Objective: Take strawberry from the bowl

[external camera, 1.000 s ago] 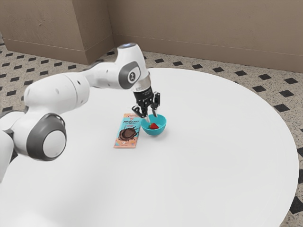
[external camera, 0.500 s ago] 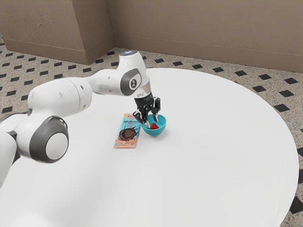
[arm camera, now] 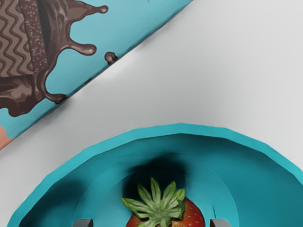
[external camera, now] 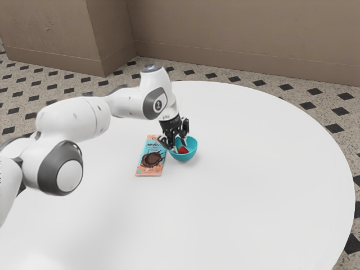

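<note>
Exterior view: a white robot arm reaches from the left over a round white table (external camera: 247,191). Its black gripper (external camera: 180,147) points down into a turquoise bowl (external camera: 184,158), jaws spread wide around a red strawberry (external camera: 183,150) in the bowl. A chocolate bar (external camera: 151,160) lies just beside it. The fingers partly hide the fruit.

Wrist view: the strawberry's leafy green crown faces up; its lower part is cut off, as is the bowl's near side. Closing too high could pinch leaves and slip; off-centre, one finger could push the fruit away.
</note>
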### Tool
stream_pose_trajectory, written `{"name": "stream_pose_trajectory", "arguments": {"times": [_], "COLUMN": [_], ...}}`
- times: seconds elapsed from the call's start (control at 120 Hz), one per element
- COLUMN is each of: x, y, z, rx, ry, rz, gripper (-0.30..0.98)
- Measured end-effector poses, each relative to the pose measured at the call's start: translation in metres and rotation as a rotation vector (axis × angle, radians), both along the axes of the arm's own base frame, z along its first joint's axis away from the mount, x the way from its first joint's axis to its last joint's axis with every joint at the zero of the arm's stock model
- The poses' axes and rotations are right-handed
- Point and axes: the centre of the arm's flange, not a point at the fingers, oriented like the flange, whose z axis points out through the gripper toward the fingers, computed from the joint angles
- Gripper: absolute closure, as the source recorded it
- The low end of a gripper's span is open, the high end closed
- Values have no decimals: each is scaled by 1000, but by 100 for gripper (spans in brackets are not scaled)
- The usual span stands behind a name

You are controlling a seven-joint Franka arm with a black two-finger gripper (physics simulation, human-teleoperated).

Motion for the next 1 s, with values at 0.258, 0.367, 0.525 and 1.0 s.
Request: {"name": "stream_pose_trajectory", "arguments": {"times": [0.258,0.367,0.525,1.0], "x": [3,4,5,4], "y": [4,4,3,6], "z": [-9,-13,-15,-12], "rx": [-5,-12,-21,-9], "ry": [-24,-30,-36,-28], "rz": [15,22,29,29], "gripper": [36,26,28,53]}}
